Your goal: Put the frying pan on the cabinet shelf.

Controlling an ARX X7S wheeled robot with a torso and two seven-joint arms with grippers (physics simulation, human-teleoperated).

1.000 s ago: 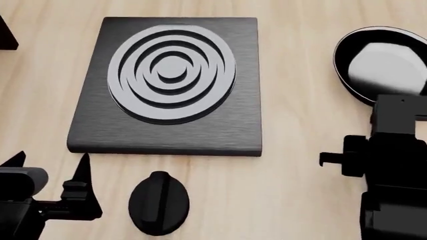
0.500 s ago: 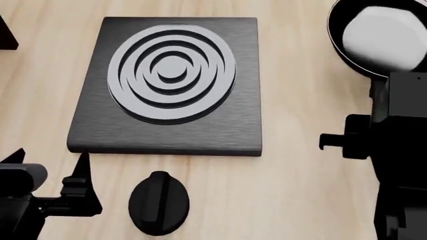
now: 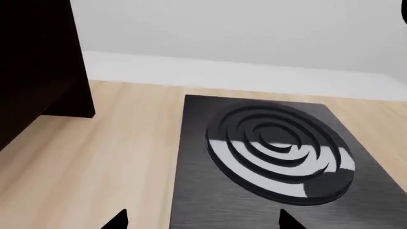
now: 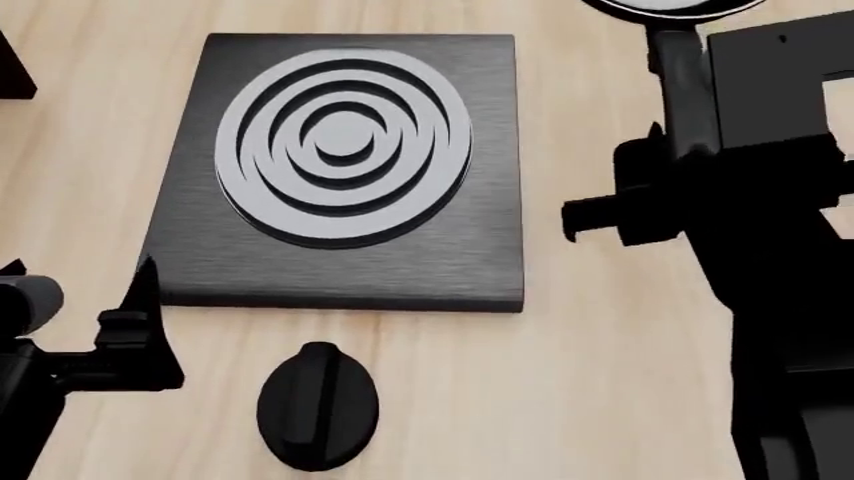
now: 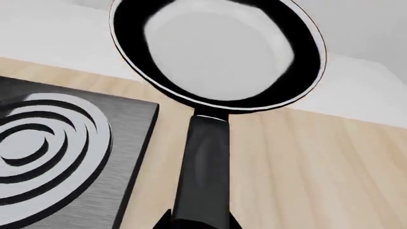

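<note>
The frying pan (image 5: 216,45), glossy black with a pale sheen inside, hangs above the wooden table in the right wrist view. My right gripper (image 5: 197,220) is shut on its black handle (image 5: 205,162). In the head view only the pan's rim (image 4: 667,6) and handle (image 4: 677,75) show at the top right, above my right arm. The cabinet shelf (image 3: 38,62) is a very dark brown block in the left wrist view; its corner (image 4: 11,72) shows at the head view's left edge. My left gripper (image 4: 80,290) is open and empty, near the hob plate's front left corner.
A square black hob plate with grey rings (image 4: 340,165) lies in the middle of the table (image 4: 587,390). A round black knob (image 4: 318,405) lies in front of it. A white wall (image 3: 241,28) stands behind the table.
My right gripper has carried the pan away from me and a little to the left, and the pan has almost left the head view. My left gripper has drifted slightly left.
</note>
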